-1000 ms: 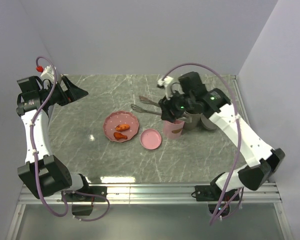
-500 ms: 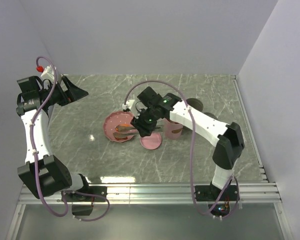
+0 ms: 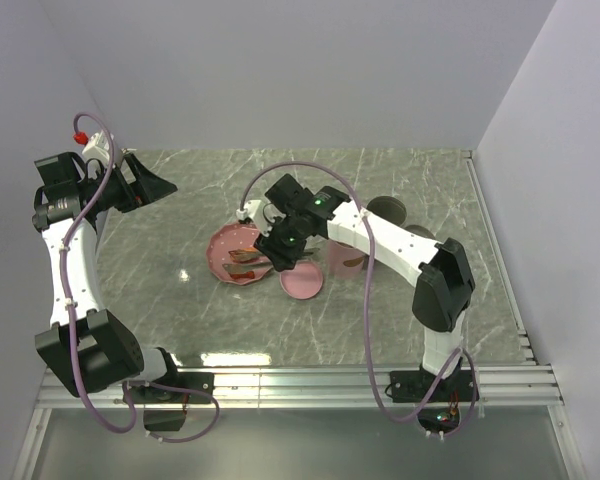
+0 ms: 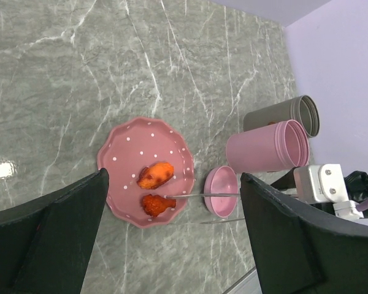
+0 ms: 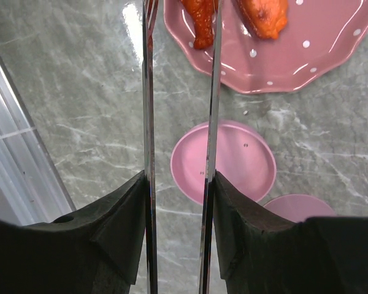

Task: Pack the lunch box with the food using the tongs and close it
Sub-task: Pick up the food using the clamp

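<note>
While the right pincer (image 5: 179, 184) pinches the tongs (image 5: 148, 110) by both arms, their tips ahead of it flank the darker fried chicken piece (image 5: 201, 21) on the plate (image 5: 306, 55); the second fried chicken piece (image 5: 264, 15) sits just beside. Beneath the pincer lies a pink lid (image 5: 239, 162). Well apart, the left pincer (image 3: 156, 186) stands spread wide.

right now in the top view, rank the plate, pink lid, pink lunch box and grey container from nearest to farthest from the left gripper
1. plate: mid-table, closest to the left gripper, which is at the far left.
2. pink lid: just right of the plate, toward the front edge.
3. pink lunch box: right of the lid.
4. grey container: behind the lunch box, toward the back right.
</note>
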You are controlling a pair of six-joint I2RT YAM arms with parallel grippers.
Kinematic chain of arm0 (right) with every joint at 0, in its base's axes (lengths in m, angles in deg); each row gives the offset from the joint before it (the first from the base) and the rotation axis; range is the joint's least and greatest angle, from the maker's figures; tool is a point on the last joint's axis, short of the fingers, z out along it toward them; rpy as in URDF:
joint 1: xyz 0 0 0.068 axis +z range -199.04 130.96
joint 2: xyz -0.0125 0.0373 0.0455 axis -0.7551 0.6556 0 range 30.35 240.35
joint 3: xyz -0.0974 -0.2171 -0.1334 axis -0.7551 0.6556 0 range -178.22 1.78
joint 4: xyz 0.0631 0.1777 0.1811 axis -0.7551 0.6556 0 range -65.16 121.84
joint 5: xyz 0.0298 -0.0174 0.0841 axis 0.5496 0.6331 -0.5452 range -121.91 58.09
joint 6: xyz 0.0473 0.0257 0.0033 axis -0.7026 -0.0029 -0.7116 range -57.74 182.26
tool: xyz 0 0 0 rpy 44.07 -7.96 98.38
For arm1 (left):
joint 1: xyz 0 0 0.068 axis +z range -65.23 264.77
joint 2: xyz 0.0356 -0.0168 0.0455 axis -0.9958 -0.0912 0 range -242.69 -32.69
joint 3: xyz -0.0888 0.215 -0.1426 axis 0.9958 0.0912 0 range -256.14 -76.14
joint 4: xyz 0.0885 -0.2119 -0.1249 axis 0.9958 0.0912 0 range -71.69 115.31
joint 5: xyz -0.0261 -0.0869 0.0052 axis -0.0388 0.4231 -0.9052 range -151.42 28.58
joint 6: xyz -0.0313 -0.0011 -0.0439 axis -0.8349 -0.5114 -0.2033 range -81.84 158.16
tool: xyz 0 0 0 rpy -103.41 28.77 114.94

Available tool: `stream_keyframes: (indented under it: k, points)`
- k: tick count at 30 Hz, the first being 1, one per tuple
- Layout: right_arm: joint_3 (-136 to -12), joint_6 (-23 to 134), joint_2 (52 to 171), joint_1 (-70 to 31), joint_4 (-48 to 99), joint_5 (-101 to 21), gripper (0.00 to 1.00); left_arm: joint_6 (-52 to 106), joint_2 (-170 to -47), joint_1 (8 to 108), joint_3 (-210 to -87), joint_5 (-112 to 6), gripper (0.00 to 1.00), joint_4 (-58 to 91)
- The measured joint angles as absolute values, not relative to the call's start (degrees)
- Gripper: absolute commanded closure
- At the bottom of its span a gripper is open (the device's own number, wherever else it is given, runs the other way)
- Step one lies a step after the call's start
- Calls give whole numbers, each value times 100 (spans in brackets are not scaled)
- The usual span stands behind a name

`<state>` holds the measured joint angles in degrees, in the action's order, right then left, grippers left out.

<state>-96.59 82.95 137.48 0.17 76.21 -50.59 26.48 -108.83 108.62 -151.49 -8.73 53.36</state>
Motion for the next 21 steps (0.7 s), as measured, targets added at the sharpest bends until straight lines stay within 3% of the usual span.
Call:
stream_keyframes:
  k: [21]
  points:
    - [-9692, 8280, 14315, 22, 7402, -5017, 50, 2698, -10883, 10862, -15149, -875, 6, 5353]
